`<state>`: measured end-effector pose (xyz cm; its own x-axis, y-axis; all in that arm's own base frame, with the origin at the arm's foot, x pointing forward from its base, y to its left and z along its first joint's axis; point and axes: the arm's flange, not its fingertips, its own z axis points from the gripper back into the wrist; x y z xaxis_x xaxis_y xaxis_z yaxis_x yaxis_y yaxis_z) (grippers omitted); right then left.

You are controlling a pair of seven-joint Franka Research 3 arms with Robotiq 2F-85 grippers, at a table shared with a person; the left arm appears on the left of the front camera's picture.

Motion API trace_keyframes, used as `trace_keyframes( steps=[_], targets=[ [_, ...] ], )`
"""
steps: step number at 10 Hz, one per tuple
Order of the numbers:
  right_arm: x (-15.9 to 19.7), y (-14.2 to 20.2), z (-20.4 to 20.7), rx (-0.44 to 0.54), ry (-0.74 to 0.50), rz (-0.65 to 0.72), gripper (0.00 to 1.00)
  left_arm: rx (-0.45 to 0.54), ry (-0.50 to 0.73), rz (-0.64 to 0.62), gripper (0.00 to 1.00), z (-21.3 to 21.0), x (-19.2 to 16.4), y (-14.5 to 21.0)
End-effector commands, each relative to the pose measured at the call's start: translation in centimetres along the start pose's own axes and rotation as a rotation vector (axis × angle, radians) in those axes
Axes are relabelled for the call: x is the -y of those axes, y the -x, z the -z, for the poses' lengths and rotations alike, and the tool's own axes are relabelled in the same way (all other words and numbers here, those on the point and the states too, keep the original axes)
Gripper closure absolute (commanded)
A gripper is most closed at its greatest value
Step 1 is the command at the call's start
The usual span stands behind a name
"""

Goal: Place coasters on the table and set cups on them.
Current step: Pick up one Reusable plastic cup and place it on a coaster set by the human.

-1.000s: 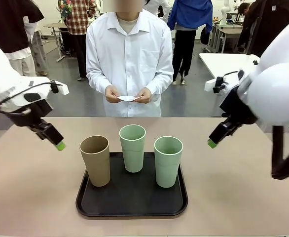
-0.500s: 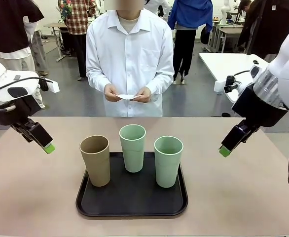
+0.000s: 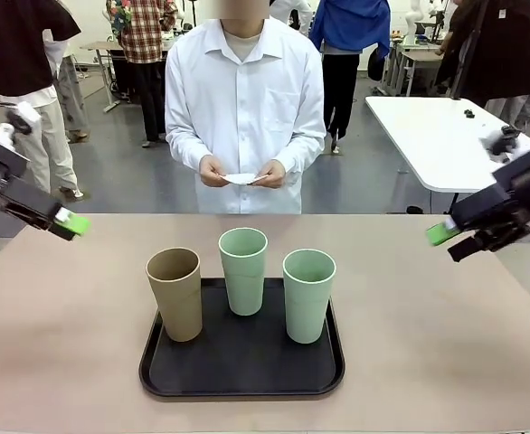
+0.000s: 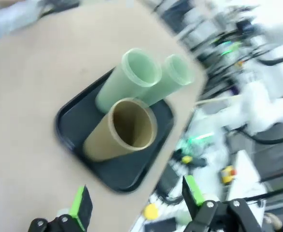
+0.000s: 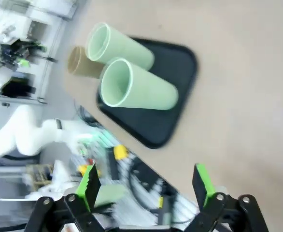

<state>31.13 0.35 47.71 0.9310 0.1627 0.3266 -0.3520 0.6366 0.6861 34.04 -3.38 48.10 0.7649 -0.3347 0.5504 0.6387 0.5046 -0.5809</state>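
Front view: left jaws gape empty, the cups between them and the right jaws: tan cup, mint cup, second mint cup on the black tray. The coasters lie beyond in the person's hands. Right jaws gape empty too. Best wait until coasters lie flat on the bare matte bench. People crowd behind.

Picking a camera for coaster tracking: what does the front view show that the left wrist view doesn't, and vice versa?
Front: the person at the far side holding the white coasters, plus the right hand out past the tray's right.
Left wrist: a look down into the tan cup, and blurred clutter beyond the table edge.
Both: the left hand, open; the tan cup and two green cups upright on the black tray; the beige table.
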Motion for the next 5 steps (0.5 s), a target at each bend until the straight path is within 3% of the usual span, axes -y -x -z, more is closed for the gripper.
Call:
trace_keyframes(
  steps=[1,5],
  targets=[
    [3.6,3.1,-0.6,0.108,-0.221,0.196,0.00,0.092,0.470,-0.167,0.00,-1.1,-3.7,1.1],
    [9.2,5.6,-2.5,0.102,-0.313,0.288,0.00,0.040,0.444,-0.442,0.00,-4.1,-8.4,4.5]
  ],
)
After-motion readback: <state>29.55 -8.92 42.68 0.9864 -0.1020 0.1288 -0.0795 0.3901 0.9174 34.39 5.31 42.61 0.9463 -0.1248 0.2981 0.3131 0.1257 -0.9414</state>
